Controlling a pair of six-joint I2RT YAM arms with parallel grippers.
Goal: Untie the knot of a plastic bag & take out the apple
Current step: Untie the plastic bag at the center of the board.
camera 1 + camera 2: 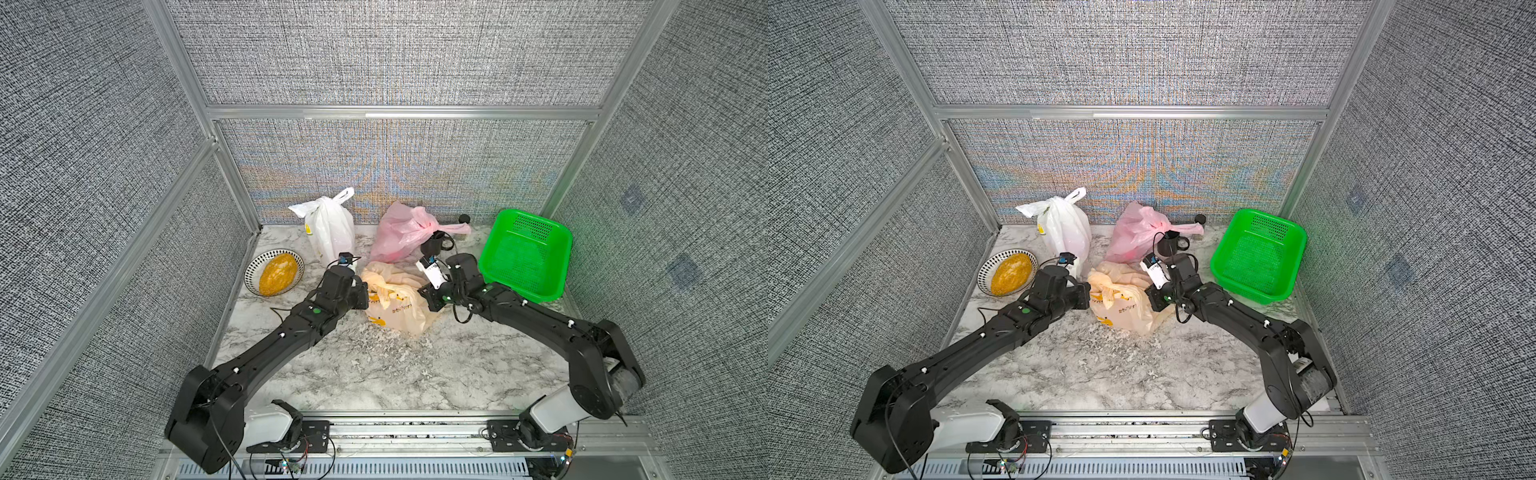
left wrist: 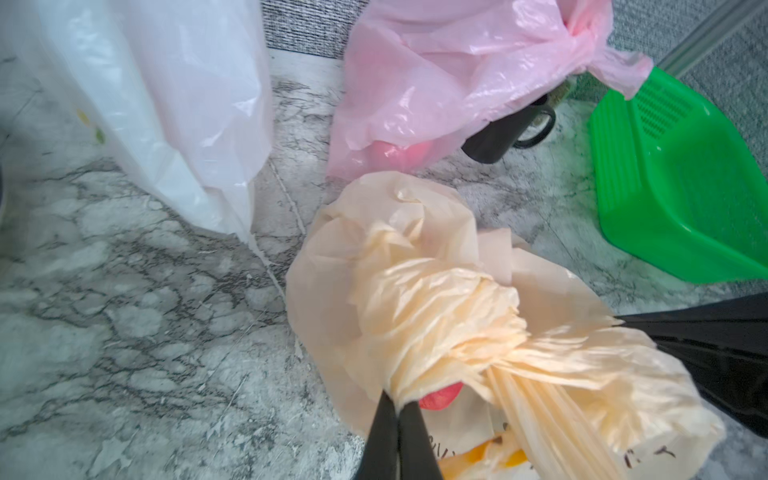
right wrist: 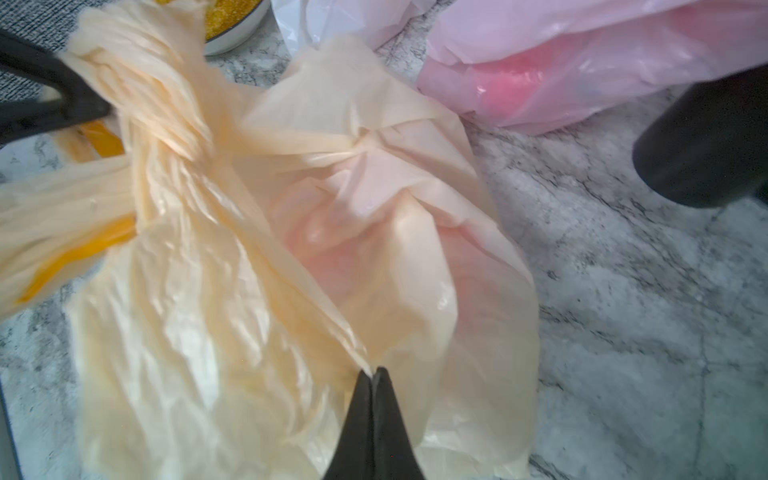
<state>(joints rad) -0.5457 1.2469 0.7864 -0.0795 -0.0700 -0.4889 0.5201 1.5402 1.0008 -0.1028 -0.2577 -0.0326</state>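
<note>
A: Left gripper (image 2: 398,404)?
B: Jaws clamped together on twisted plastic by the knot (image 2: 453,328) of the cream bag (image 1: 395,309), in the middle of the table (image 1: 374,374).
A: Apple (image 2: 441,395)?
B: Red, inside that bag.
A: Right gripper (image 3: 372,374)?
B: Jaws pinched together on a fold of it.

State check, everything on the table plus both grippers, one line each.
beige bag: knot tied, lying on the table
apple: inside the beige bag, only a red patch shows
left gripper: jaws shut on the beige bag at the knot
right gripper: jaws shut on a fold of the beige bag
white bag: tied, upright
pink bag: tied
basket: empty
bowl: holds yellow food
</note>
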